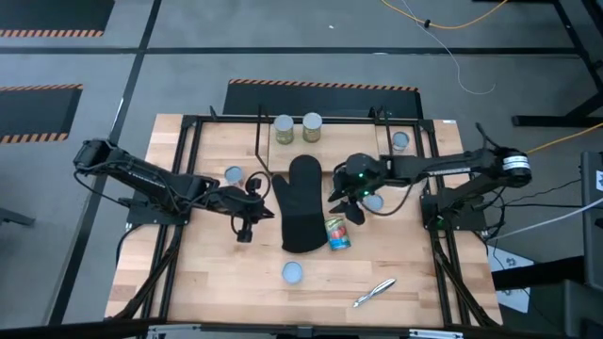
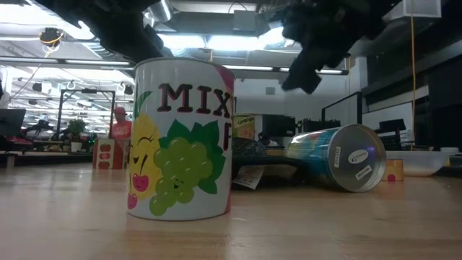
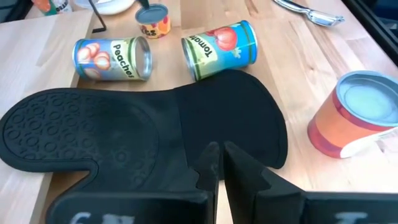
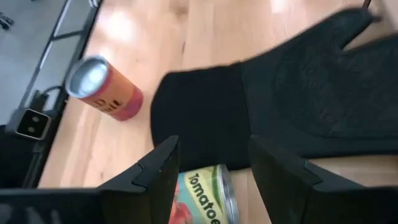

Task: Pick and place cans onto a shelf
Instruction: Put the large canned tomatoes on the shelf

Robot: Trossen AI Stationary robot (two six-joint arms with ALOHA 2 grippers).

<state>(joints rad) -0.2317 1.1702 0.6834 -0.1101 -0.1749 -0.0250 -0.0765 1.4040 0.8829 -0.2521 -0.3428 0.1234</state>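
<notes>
**Observer:** How far along are you?

**Operator:** I'd say early. In the high view two upright tins with pale tops (image 1: pixel 297 127) sit side by side on the black-rod shelf with light wooden boards (image 1: pixel 415 125) at the far edge. A third can (image 1: pixel 400 140) stands to its right, though I can't tell whether it is on a tier. The rest are loose: the tomato-labelled can lying on its side (image 1: pixel 338 234) against the black silicone oven mitt (image 1: pixel 301 202), a peach-labelled can also lying down (image 3: pixel 114 58), an orange-sided upright can (image 1: pixel 293 273) near the front, and one more (image 1: pixel 234 175) to the mitt's left.

**Observer:** And the grippers?

**Operator:** My right gripper (image 4: pixel 211 171) hangs half open just above the tomato can, holding nothing. My left gripper (image 3: pixel 219 163) is pinched closed and empty, beside the mitt's left edge.

**Observer:** Room to move?

**Operator:** I judge it tight in the middle: the mitt lies between both arms. The silvery pen-like tool (image 1: pixel 374 292) sits near the front edge, well apart.
</notes>
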